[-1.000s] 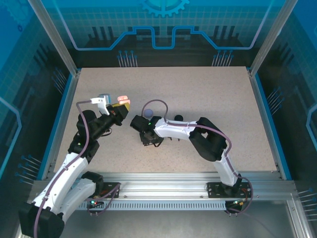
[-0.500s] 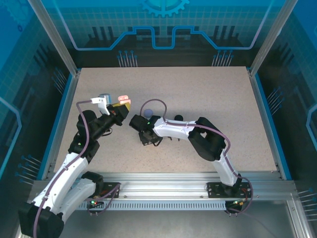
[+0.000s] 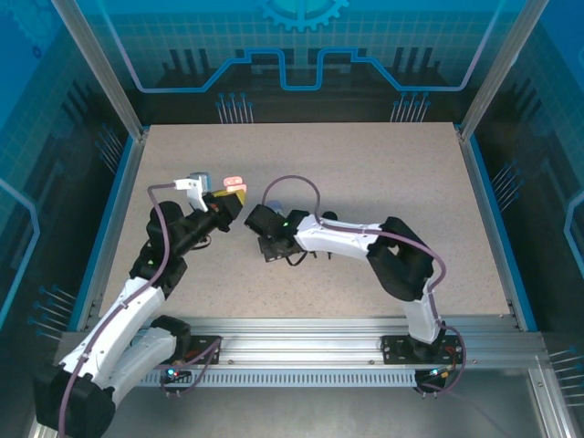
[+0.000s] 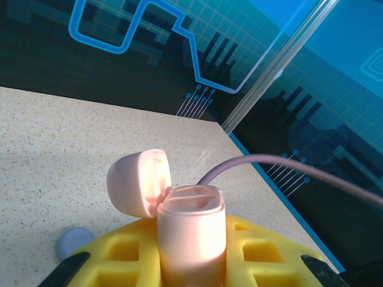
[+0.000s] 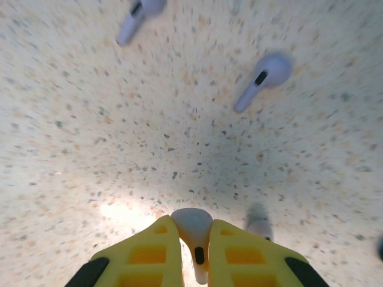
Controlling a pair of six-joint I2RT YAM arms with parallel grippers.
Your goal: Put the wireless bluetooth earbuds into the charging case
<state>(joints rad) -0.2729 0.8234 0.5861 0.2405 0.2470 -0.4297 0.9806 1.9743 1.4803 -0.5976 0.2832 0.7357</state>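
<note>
Earbud (image 5: 192, 232) between right gripper's (image 5: 192, 221) fingers (image 5: 148, 254)

In the left wrist view, the lower edge cuts off the base of the pink case (image 4: 190, 239), and a yellow finger (image 4: 119, 263) hides part of a small lavender round thing (image 4: 70, 242) that we cannot name. In the right wrist view the tabletop (image 5: 90, 119) is smeared. 1 lavender earbud (image 5: 139, 15) is clipped by the top edge and a dark speck (image 5: 380, 248) by the right edge, and the stem of the pale earbud (image 5: 192, 226) sinks between 2 yellow fingers (image 5: 149, 254).
</note>
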